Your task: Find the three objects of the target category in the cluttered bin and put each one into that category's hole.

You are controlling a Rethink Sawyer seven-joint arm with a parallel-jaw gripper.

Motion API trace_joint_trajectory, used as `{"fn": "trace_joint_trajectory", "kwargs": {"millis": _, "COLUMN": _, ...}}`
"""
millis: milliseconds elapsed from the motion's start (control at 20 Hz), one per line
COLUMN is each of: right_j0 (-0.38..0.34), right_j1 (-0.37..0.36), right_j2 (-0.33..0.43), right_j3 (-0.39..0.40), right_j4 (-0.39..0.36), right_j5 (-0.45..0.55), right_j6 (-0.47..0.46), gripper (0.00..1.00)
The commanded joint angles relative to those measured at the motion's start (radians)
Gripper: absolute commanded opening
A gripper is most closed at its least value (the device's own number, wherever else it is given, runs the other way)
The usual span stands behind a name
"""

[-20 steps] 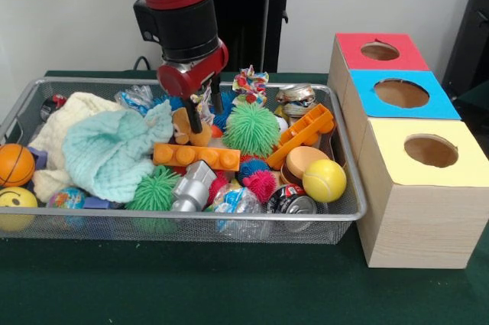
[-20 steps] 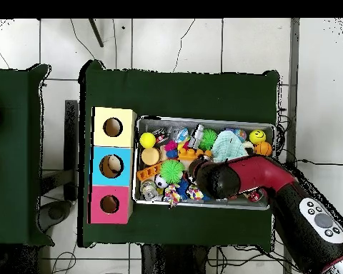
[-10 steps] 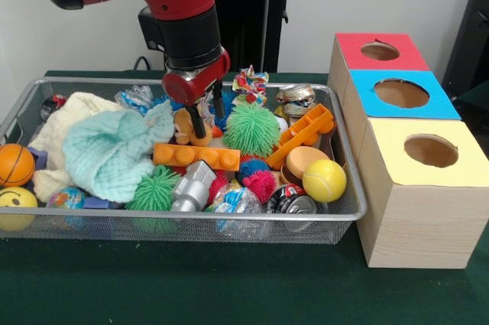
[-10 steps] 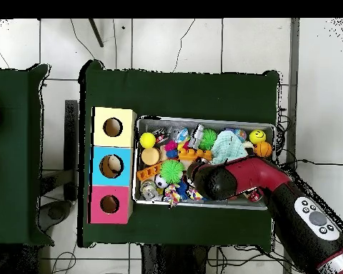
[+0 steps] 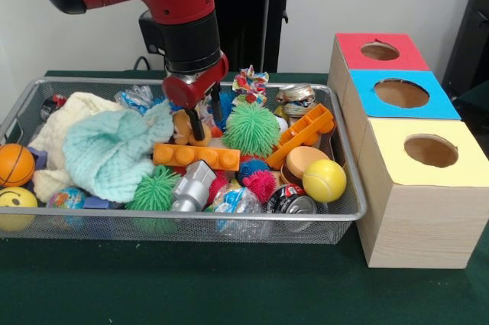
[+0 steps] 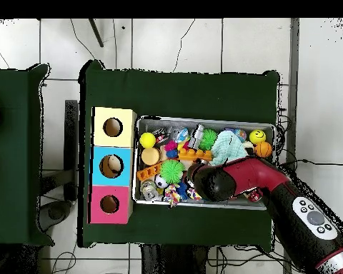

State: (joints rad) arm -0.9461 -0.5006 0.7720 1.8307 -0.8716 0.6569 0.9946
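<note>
My end effector point(image 5: 205, 115) hangs with its two fingers spread either side of the tan-brown plush point(image 5: 186, 129), not yet pinching it. Nearest the front camera in the bin point(image 5: 191, 218) lie a crushed can point(image 5: 294, 201) and a green spiky ball point(image 5: 155, 190); the plush sits behind the orange brick point(image 5: 196, 156), toward the far rim. I judge it light, soft and squashy, so I'd take it across the body. The yellow-topped box's hole point(image 5: 380, 51) stands farthest from me on the worktop.
</note>
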Motion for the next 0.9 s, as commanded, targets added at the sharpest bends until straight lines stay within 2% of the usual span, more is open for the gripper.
{"fn": "trace_joint_trajectory", "kwargs": {"millis": 50, "right_j0": 0.016, "right_j1": -0.005, "right_j2": -0.059, "right_j3": -0.071, "right_j4": -0.119, "right_j5": 0.103, "right_j6": -0.249, "gripper": 1.00}}
{"fn": "trace_joint_trajectory", "kwargs": {"millis": 450, "right_j0": 0.027, "right_j1": -0.074, "right_j2": -0.052, "right_j3": -0.064, "right_j4": -0.163, "right_j5": 0.103, "right_j6": -0.272, "gripper": 1.00}}
{"fn": "trace_joint_trajectory", "kwargs": {"millis": 650, "right_j0": 0.039, "right_j1": -0.094, "right_j2": -0.073, "right_j3": -0.066, "right_j4": -0.173, "right_j5": 0.117, "right_j6": -0.225, "gripper": 1.00}}
{"fn": "trace_joint_trajectory", "kwargs": {"millis": 800, "right_j0": 0.025, "right_j1": -0.090, "right_j2": -0.056, "right_j3": -0.070, "right_j4": -0.192, "right_j5": 0.105, "right_j6": -0.284, "gripper": 1.00}}
{"fn": "trace_joint_trajectory", "kwargs": {"millis": 900, "right_j0": 0.026, "right_j1": -0.089, "right_j2": -0.057, "right_j3": -0.073, "right_j4": -0.199, "right_j5": 0.101, "right_j6": -0.278, "gripper": 1.00}}
